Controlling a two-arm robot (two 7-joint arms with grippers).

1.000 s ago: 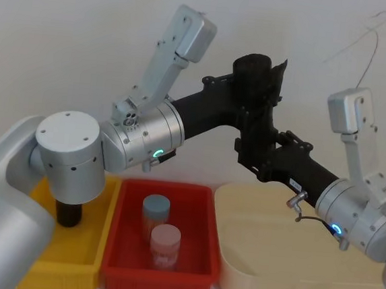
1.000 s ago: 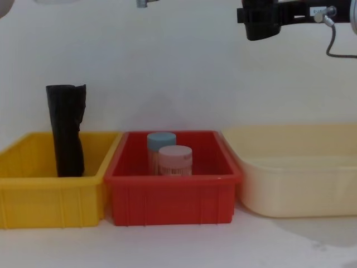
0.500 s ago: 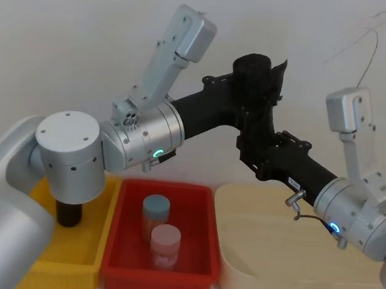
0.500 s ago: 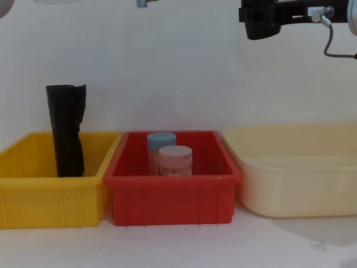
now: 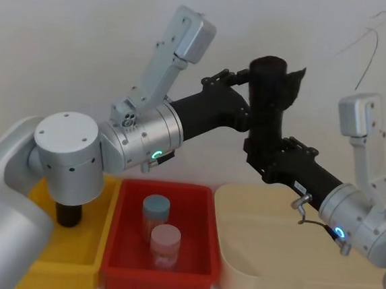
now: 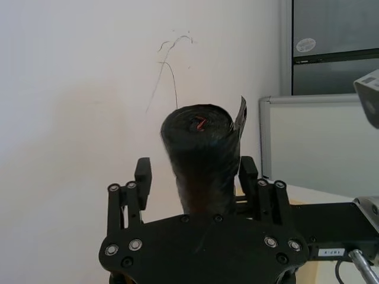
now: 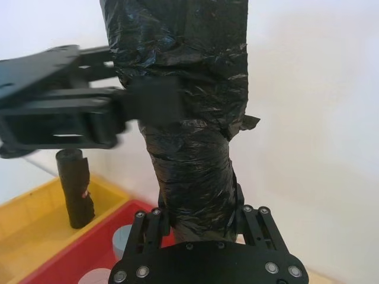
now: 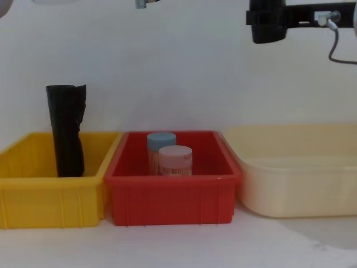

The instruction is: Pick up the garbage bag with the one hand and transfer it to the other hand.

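You have a white table [image 8: 178,248] before you. Three bins stand on it side by side: a yellow bin [image 8: 50,209] on the left, a red bin [image 8: 173,204] in the middle and a cream tub [image 8: 301,195] on the right.

In the right wrist view the garbage bag [image 7: 195,118] runs off the top edge, and the left gripper [image 7: 145,89] beside it is blurred. In the head view the left arm's shoulder [image 5: 70,154] hides most of the black roll [image 5: 69,215] in the yellow bin [image 5: 95,258]. The chest view's top edge cuts off the left gripper
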